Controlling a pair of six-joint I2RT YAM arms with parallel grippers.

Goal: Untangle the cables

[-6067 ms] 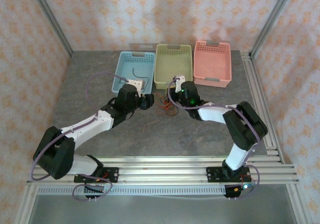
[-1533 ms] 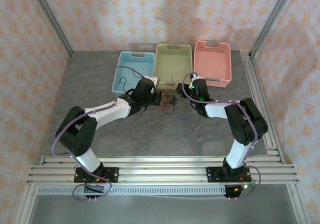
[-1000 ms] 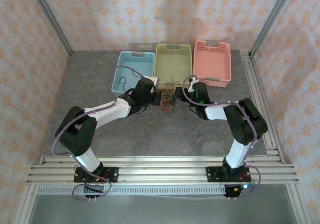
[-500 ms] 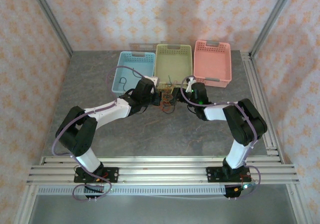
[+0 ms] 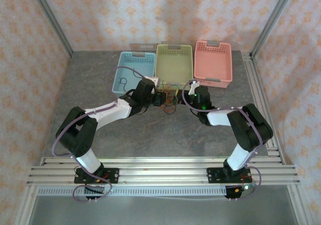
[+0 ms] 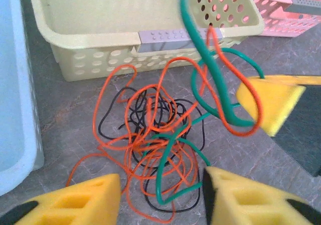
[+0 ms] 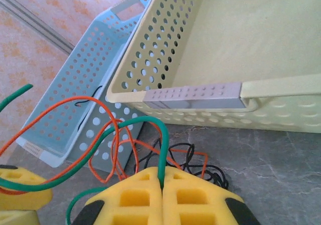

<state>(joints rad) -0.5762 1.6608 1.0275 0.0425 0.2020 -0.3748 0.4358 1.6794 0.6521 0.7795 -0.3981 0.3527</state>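
The cables (image 6: 155, 144) are a tangle of thin orange, black and green wires on the grey table just in front of the yellow-green basket (image 6: 95, 59); from above the cables (image 5: 169, 102) lie between the two grippers. My left gripper (image 6: 160, 197) is open and low over the tangle's near side, with loops between its yellow fingers (image 6: 75, 200) but nothing pinched. My right gripper (image 7: 161, 185) is shut on the green cable (image 7: 161, 149), which arches up and away to the left. That right gripper (image 6: 273, 104) appears at the right of the left wrist view, holding the green loop up.
A blue basket (image 5: 131, 70) with a thin black wire (image 7: 83, 102) in it, the yellow-green basket (image 5: 174, 59) and a pink basket (image 5: 214, 62) stand in a row at the back. Both grippers (image 5: 161, 98) (image 5: 179, 95) are close together right before the middle basket's front rim.
My left gripper is a little less open than before. My right gripper has closed on the green cable and drawn slightly right and towards me.
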